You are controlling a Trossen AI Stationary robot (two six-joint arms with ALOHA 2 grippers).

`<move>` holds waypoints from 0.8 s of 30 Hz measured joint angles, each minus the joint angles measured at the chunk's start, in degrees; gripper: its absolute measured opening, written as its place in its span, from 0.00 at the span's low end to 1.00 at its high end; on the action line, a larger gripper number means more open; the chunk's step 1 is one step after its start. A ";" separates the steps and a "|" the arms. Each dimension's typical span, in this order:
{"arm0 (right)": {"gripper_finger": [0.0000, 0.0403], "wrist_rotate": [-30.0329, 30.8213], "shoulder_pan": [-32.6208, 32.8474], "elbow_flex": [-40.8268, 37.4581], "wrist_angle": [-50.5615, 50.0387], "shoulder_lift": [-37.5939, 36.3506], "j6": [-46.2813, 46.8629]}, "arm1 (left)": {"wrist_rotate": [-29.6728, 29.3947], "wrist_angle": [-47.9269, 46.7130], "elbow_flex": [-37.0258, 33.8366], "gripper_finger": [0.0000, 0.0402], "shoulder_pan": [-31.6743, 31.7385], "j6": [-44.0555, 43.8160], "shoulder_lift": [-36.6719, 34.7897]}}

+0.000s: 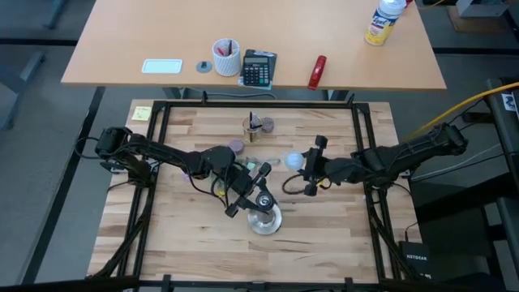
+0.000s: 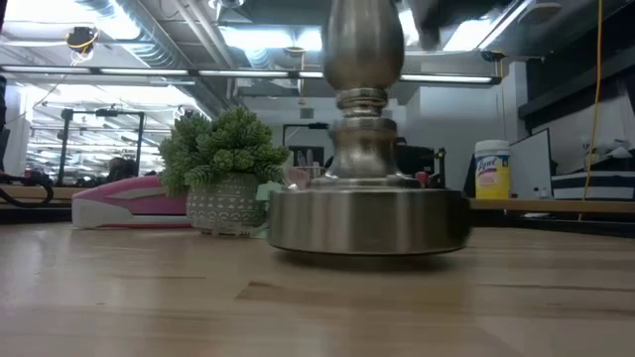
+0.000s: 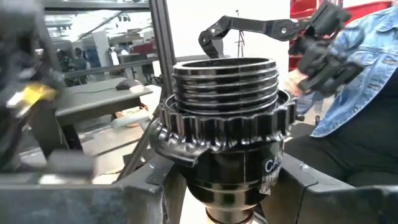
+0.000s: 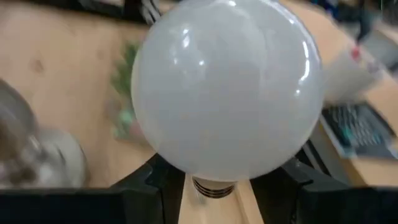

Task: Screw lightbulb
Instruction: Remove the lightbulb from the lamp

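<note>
The pale butcher-block wooden surface (image 1: pixel 186 235) inside its black frame carries everything, and both dark arms reach in over its middle from opposite sides. Standing on it is the silver metal lamp stand with a round base (image 1: pixel 264 217) and a black ribbed socket (image 3: pixel 224 93) at its top. The left pincer (image 1: pixel 247 188) is down at that stand; from its wrist camera the two fingers sit either side of the black socket neck, clamped on it, as far as I can judge, to hold the stand steady. The right pincer (image 1: pixel 312 166) is clamped on the small frosted white globe lightbulb (image 4: pixel 227 87), gripping it low down with the narrow silvery screw base (image 4: pixel 211 186) showing between the fingers. From above, the bulb (image 1: pixel 293 160) is held off the surface, near the stand but clearly apart from the socket.

So I'd say the task is about halfway: stand braced, bulb picked up. Still to do is bringing the bulb over the socket, seating the threads and turning it home.

As for containers, a small grey patterned pot (image 2: pixel 226 206) holds a bushy green plant, and on the far tan desk a white cup (image 1: pixel 226 57) holds what look like pens.
</note>
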 joint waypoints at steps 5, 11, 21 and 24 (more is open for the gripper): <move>0.39 0.02 -4.33 -0.25 -9.94 0.91 7.33 | 0.03 0.14 0.04 0.39 0.04 -0.35 -0.02; 0.39 -5.28 -10.93 -6.14 -6.78 3.18 8.62 | -0.07 0.14 0.04 0.39 0.04 -0.22 -0.02; 0.39 -18.81 -19.45 -14.70 4.77 8.53 8.80 | -0.06 0.04 0.07 0.39 0.04 -0.27 -0.04; 0.39 -21.61 -20.82 -15.45 6.29 10.80 8.80 | -0.07 -0.07 0.07 0.39 0.04 -0.26 -0.04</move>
